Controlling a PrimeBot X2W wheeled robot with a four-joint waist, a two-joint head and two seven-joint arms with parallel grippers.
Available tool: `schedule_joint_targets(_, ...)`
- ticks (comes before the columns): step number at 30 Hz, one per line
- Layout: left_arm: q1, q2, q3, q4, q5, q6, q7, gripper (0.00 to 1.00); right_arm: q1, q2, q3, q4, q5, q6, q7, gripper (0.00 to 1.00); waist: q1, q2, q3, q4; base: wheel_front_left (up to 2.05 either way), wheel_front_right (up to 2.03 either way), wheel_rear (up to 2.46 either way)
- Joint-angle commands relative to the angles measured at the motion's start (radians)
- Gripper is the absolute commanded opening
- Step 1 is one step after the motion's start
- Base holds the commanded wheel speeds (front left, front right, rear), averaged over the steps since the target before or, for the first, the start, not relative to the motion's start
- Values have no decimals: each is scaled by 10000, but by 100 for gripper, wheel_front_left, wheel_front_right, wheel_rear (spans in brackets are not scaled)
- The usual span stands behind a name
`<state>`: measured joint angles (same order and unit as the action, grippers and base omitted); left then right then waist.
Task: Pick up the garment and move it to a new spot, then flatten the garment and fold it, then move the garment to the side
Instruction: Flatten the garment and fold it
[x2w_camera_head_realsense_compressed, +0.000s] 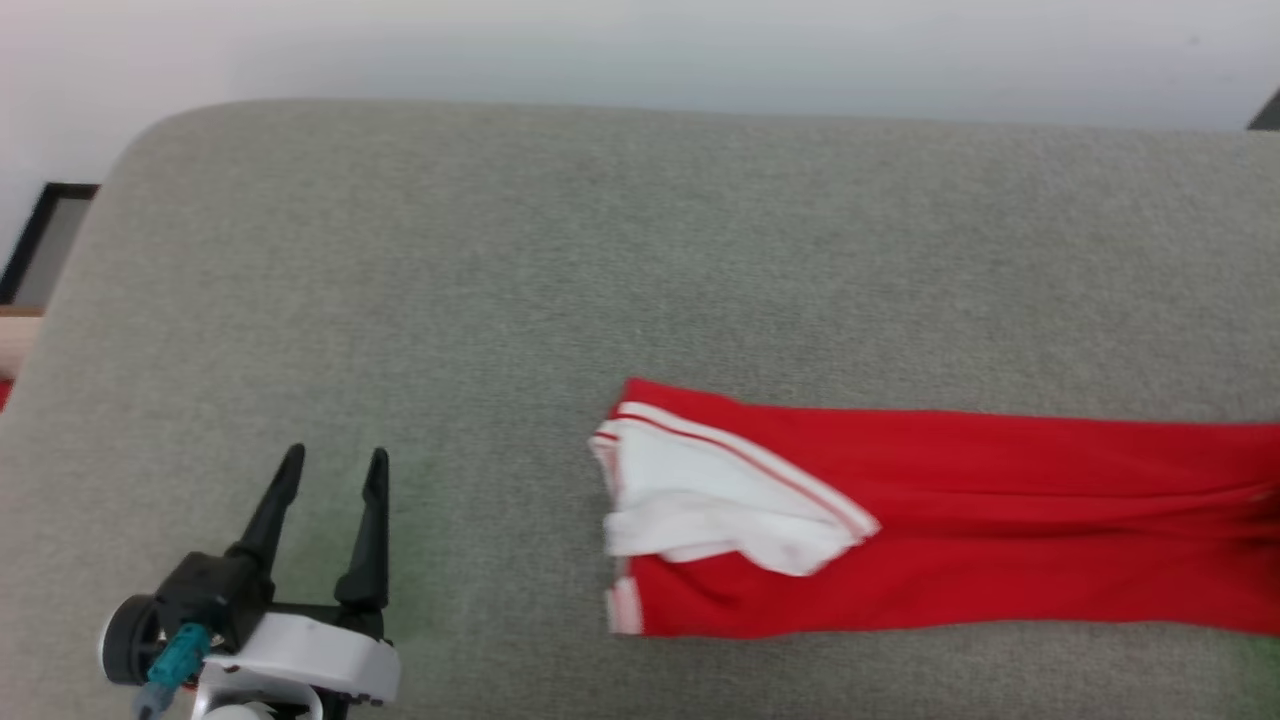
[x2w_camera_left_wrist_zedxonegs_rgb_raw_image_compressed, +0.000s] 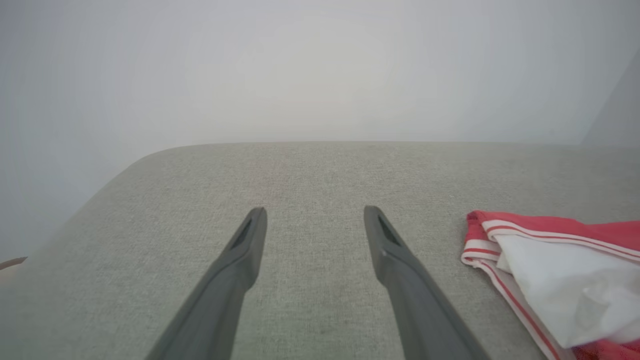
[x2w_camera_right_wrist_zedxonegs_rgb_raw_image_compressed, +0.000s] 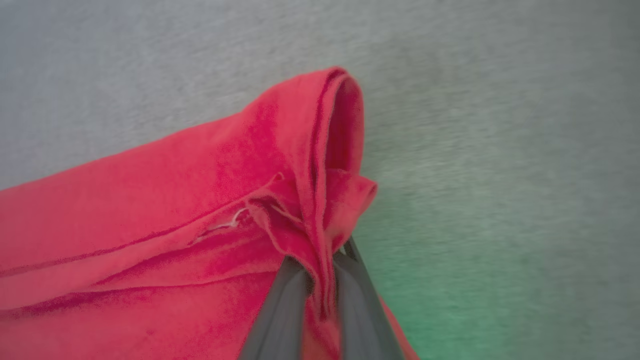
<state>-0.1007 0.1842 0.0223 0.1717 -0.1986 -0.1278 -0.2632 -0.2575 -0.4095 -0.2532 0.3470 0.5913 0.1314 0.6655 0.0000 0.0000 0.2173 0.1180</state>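
The garment (x2w_camera_head_realsense_compressed: 950, 510) is bright red cloth lying stretched across the grey cushion from centre to the right edge of the head view, its white, striped end panel folded over at the left end. That white end (x2w_camera_left_wrist_zedxonegs_rgb_raw_image_compressed: 555, 270) also appears at the right of the left wrist view. My left gripper (x2w_camera_head_realsense_compressed: 333, 470) stands open at the lower left, well apart from the cloth, with bare cushion between its fingers (x2w_camera_left_wrist_zedxonegs_rgb_raw_image_compressed: 314, 212). In the right wrist view my right gripper (x2w_camera_right_wrist_zedxonegs_rgb_raw_image_compressed: 322, 260) is shut on a pinched ridge of the garment's red edge (x2w_camera_right_wrist_zedxonegs_rgb_raw_image_compressed: 210, 200).
The grey upholstered cushion (x2w_camera_head_realsense_compressed: 500, 280) spans the scene, with its rounded far-left corner and a pale wall behind. A dark-framed object (x2w_camera_head_realsense_compressed: 45, 240) stands past the cushion's left edge. Bare cushion lies between the left gripper and the cloth.
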Motion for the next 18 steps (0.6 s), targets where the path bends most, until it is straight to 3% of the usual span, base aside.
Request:
schedule_joint_targets(1, 21, -68, 99, -93, 55, -17, -7, 100, -173, -264, -409, 81, -177, -14, -280, 0, 0, 0, 195, -281, 0, 0, 0)
schedule_joint_targets(10, -141, -92, 107, -441, -203, -29, -9, 100, -624, -1084, -1902, 839, -1142, -13, -1050, 0, 0, 0, 382, -614, 0, 0, 0)
schedule_joint_targets(18, 98, -191, -130, -517, -377, -33, -9, 100, -316, -787, -742, 237, -1061, -13, -668, 0, 0, 0, 49, -759, 0, 0, 0)
